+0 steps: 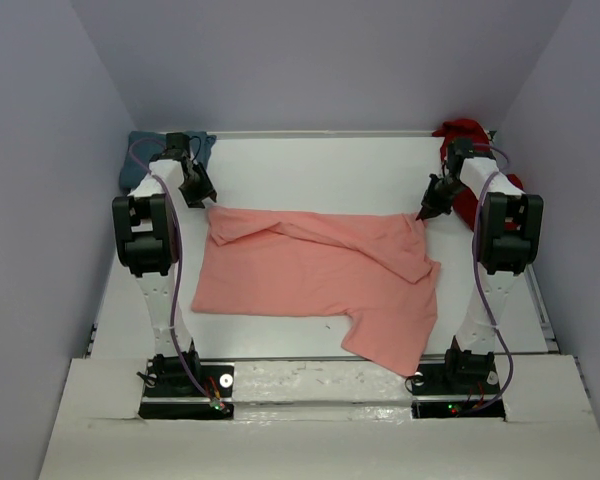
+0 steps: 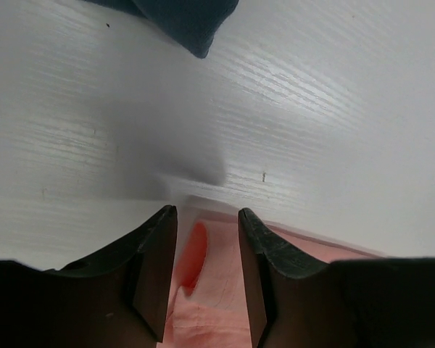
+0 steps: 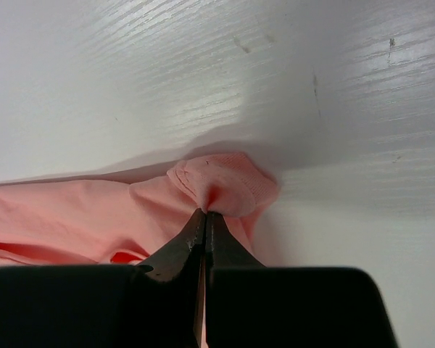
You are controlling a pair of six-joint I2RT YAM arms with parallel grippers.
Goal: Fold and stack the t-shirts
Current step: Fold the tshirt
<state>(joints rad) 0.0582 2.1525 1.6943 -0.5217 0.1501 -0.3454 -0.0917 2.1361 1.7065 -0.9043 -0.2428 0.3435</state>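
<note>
At the near edge of the white table (image 1: 310, 165), one lobe of the salmon-pink t-shirt (image 1: 310, 270) is reaching toward the right arm's base, its tip lying close to the table edge. Farther in, the shirt's body is lying spread across the middle of the table. It is mostly flat, with a ridge of folds running diagonally from its far left corner toward the right side.

At that far left corner the left gripper (image 1: 197, 193) is pointing down. In its wrist view the jaws are standing apart at a narrow gap, with the pink cloth's edge showing between them, not closed on it. At the far right corner the right gripper (image 1: 427, 208) is pressing its jaws fully together on a small bunched fold of the pink fabric, gripping the shirt right at its edge.

Beyond the grippers, the teal t-shirt (image 1: 140, 165) is sitting crumpled in the far left corner of the table, partly hidden behind the left arm. Well apart from it, the dark red t-shirt (image 1: 462, 132) is lying bunched in the far right corner behind the right arm.
</note>
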